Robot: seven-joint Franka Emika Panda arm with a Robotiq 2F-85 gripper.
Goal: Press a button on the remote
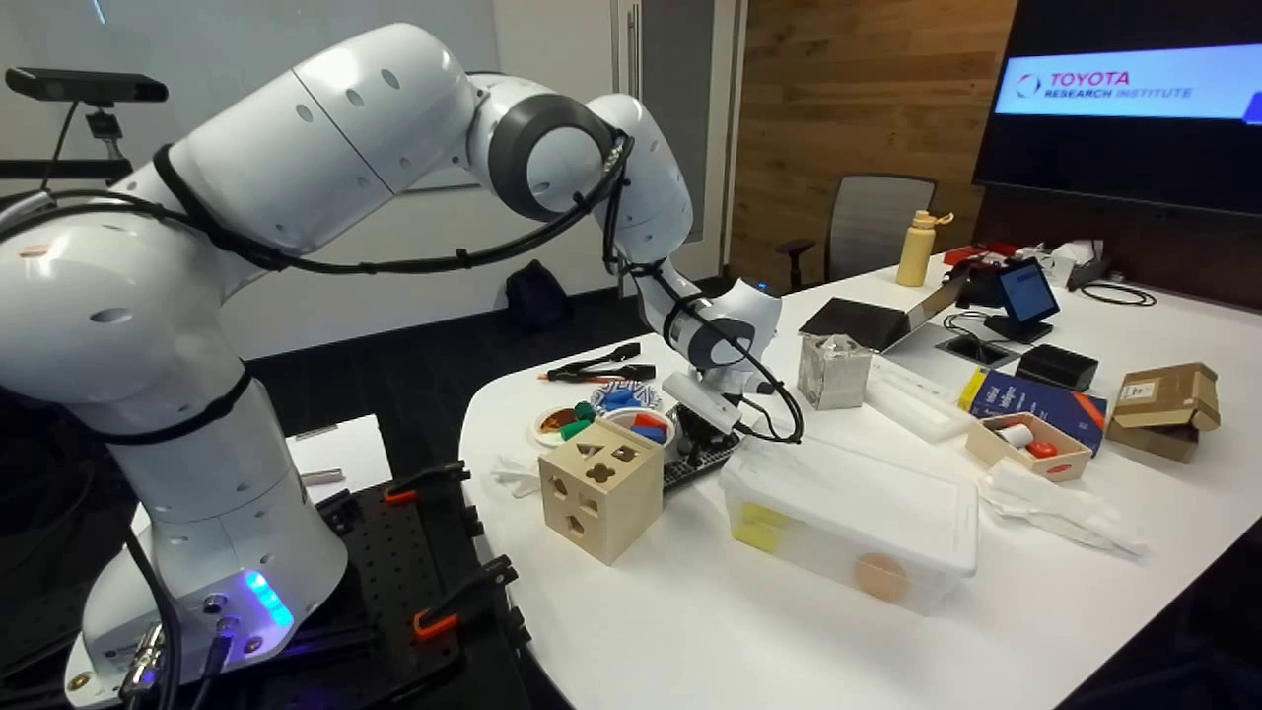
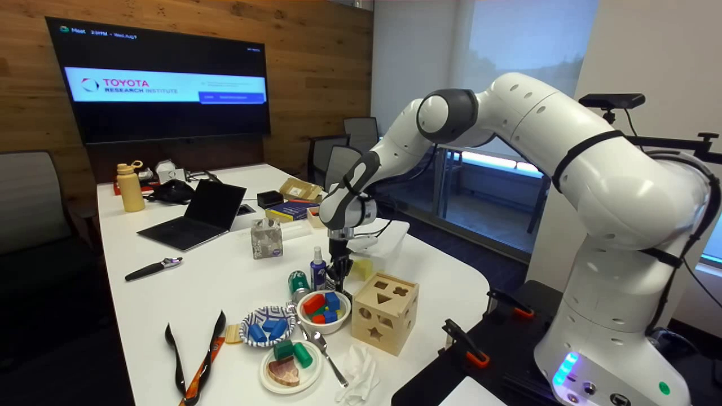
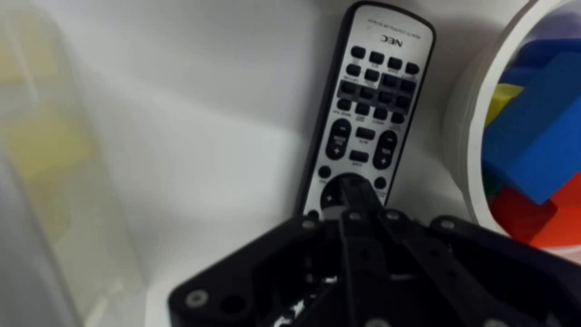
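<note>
Robot gripper (image 3: 357,186) has its fingers pressed together, tips over the round pad of the remote (image 3: 373,125); touching or just above, I cannot tell. The white table (image 1: 641,631) bears the remote, which lies flat, well in from the table's rounded edge. A lidded plastic box (image 1: 858,493) is on one long side of the remote, and the wrist view shows a broad strip of tabletop between them, the roomier side. The wooden cube (image 1: 623,503) stands close by the remote in both exterior views; contact is unclear. Opposite the box, across the remote, a bowl (image 3: 458,136) of coloured blocks (image 3: 535,136) leaves only a narrow gap to the remote's edge. A purple spray bottle (image 2: 318,273) stands near the remote, with a green can (image 2: 298,282) slightly farther from it.
</note>
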